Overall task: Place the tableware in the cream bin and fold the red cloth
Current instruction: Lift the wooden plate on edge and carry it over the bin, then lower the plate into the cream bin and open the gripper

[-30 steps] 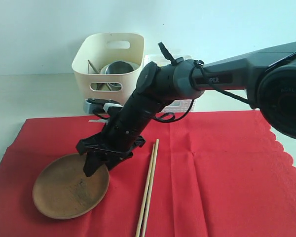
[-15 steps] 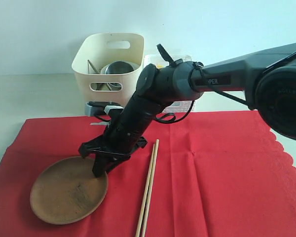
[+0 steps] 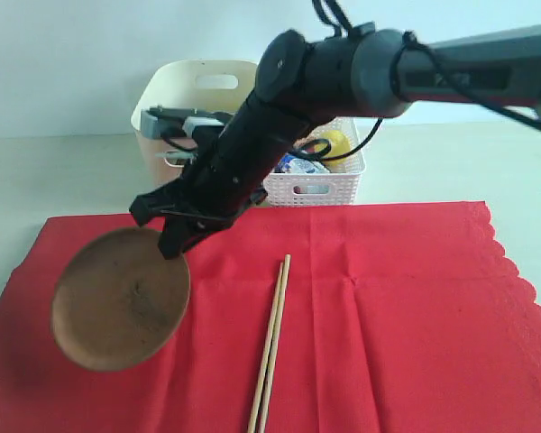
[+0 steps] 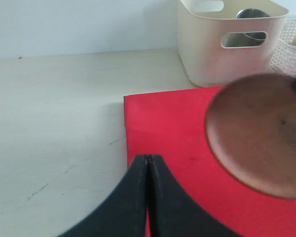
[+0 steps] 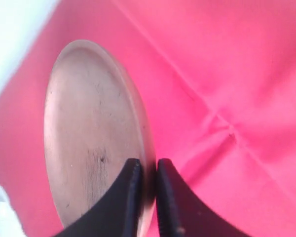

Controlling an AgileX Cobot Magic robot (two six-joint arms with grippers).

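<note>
In the exterior view the task looks partly done. The right fingers (image 3: 173,242) are clamped on the far rim of the round brown plate (image 3: 117,302). The plate hangs tilted, clear of the red cloth (image 3: 397,307), between the cloth's left side and the cream bin (image 3: 185,86) behind it. The wooden chopsticks (image 3: 272,334) lie side by side near the middle of the cloth, not yet collected. The cloth itself lies flat and unfolded on the bench (image 3: 63,171), so folding is all to come. A white lattice basket (image 3: 320,185) stands just beside the bin. The arm hides most of the bin's inside here.

The left wrist view shows the left fingers (image 4: 133,197) pressed together with nothing between them, over the cloth's (image 4: 163,128) near corner. In the bin (image 4: 222,59) a steel cup (image 4: 254,14) shows over the rim and through the handle cutout, so at least that piece is put away. What else lies in the bin cannot be told. The plate (image 4: 259,133) appears as a smooth, dark brown disc.

In the right wrist view the fingers (image 5: 126,197) pinch the plate's (image 5: 89,123) thin edge from both sides. The plate is shallow, matt and wood-toned, with a faint dark smudge near its centre. The grip on so narrow a rim looks liable to slip.
</note>
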